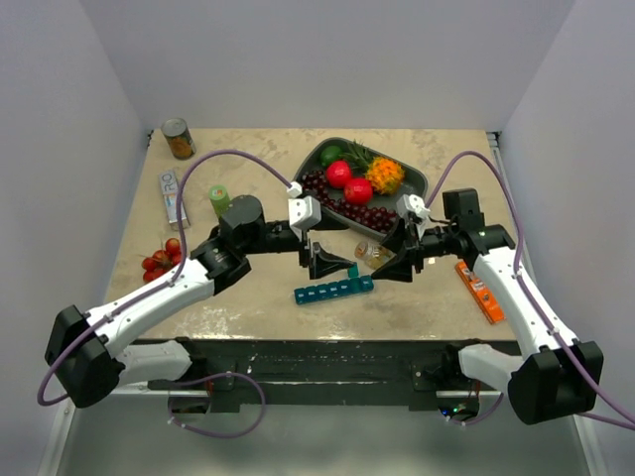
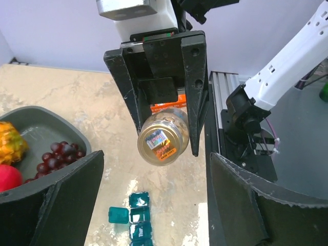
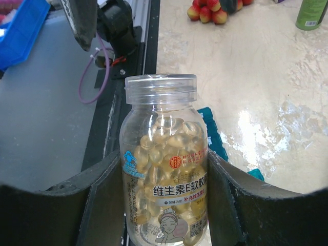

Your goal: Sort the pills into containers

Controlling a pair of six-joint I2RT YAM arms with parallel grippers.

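Table: we work over its bare near part, with the fruit tray behind us and best kept out of our reach.
Left gripper: jaws wide apart, facing the bottle's end. We judge it should close squarely on the cap and twist without pulling sideways.
Right gripper: clamped on the bottle's body and held off the table. We should keep this grip firm and steady.
Pill organiser: flat on the table, just below both grippers, with one lid flipped open.
Bottle: lies sideways between the right fingers.
Cap: looks clear and in place, though we cannot be sure.
Pills: all inside the bottle. We should tip slowly once it is open.
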